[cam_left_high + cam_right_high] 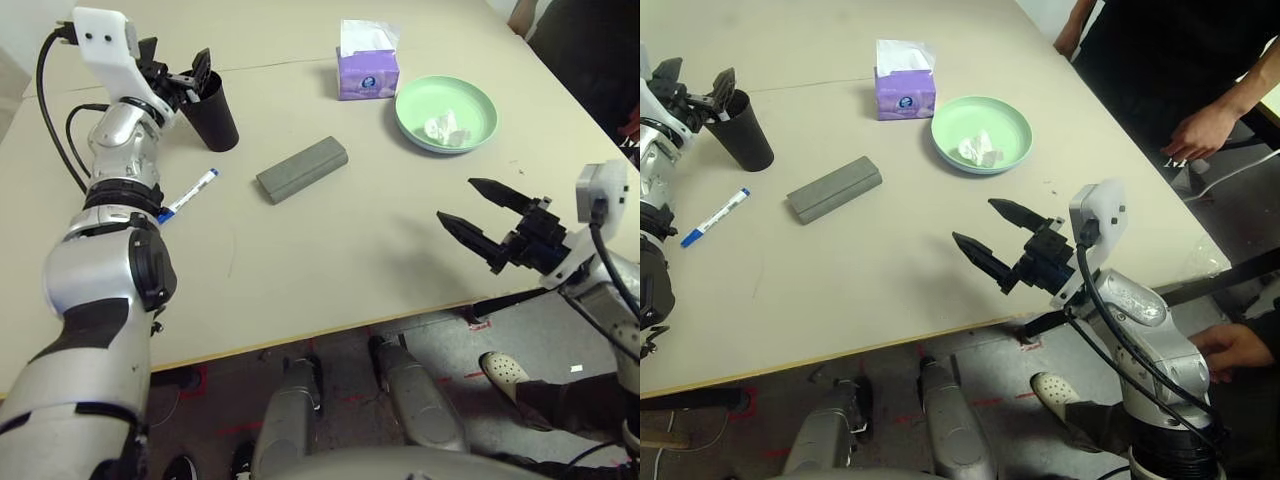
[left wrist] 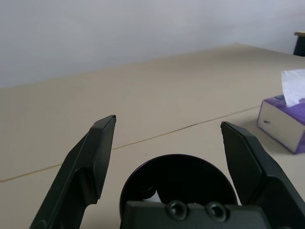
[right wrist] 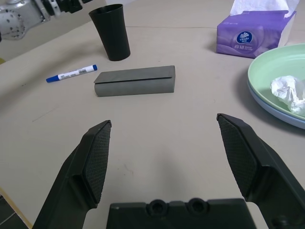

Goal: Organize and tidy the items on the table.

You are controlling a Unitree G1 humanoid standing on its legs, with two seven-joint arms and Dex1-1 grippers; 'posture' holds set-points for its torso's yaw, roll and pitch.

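Observation:
My left gripper (image 1: 178, 68) hangs open right over the mouth of the tall black cup (image 1: 213, 115) at the table's far left. In the left wrist view the cup (image 2: 178, 176) lies between and below the fingers, with a bit of something white inside it. A blue-capped white marker (image 1: 190, 195) lies near the cup, beside my left forearm. The grey glasses case (image 1: 302, 168) rests mid-table. A crumpled tissue (image 1: 445, 128) sits in the green plate (image 1: 480, 95), which is stacked on a pale blue one (image 3: 276, 112). My right gripper (image 1: 458, 200) is open and empty, low over the front right.
A purple tissue box (image 1: 367, 62) stands at the back, left of the plates. A person in black stands at the table's right edge, one hand (image 1: 1200, 130) near the far corner. A thin seam (image 2: 143, 140) crosses the table (image 1: 330, 260) behind the cup.

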